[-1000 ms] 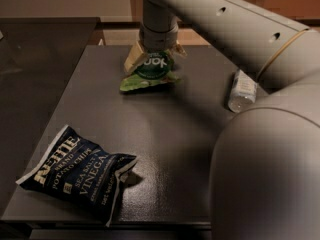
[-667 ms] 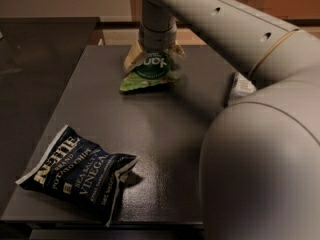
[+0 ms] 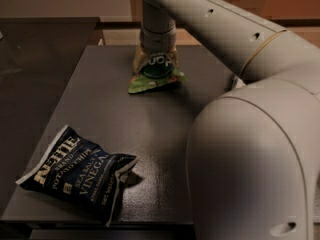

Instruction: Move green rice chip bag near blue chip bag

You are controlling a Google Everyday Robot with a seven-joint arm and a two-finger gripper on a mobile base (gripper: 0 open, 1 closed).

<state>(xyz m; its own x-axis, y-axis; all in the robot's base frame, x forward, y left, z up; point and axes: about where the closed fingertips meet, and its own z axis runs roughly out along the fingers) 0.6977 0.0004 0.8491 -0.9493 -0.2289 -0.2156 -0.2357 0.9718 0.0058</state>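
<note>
Green rice chip bag [image 3: 154, 70] looks light, soft and crinkly. Gripper [image 3: 156, 54] pinches its top at the bench [image 3: 100, 109]'s far side; it might slip.

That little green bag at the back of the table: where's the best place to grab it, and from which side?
Its upper end, from straight above. The green rice chip bag seems propped up, its lower edge fanned on the table, so the raised top gives a thin end to pinch. The gripper sits right there, over the bag's top.
</note>
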